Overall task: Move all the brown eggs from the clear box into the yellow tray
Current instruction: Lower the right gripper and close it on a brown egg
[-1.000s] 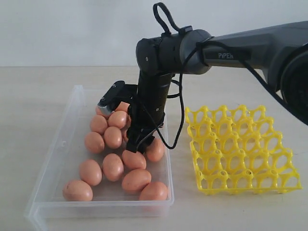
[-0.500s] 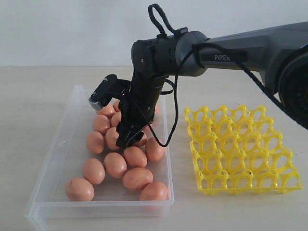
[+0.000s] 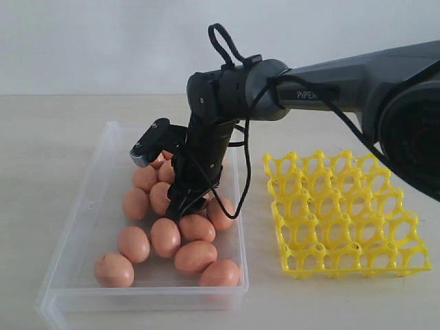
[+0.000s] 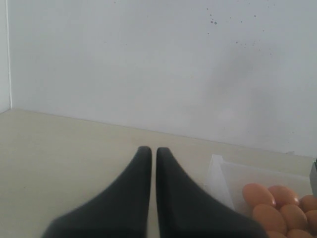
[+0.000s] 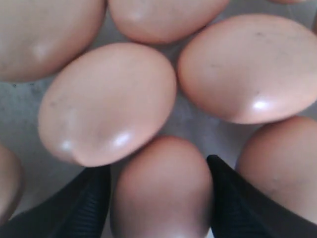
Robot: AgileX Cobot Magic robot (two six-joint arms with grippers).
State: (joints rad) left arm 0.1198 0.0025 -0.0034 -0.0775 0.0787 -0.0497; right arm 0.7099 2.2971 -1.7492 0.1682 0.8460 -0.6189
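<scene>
Right wrist view: jaws astride egg (image 5: 161, 188), nbrs (image 5: 106, 99) tight alongside.

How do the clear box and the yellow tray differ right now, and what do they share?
The clear box is transparent with solid low walls; the yellow tray is an open lattice of cups. The clear box holds the brown eggs; the yellow tray holds none. The clear box looks larger than the yellow tray. Both lie flat on the table.
</scene>
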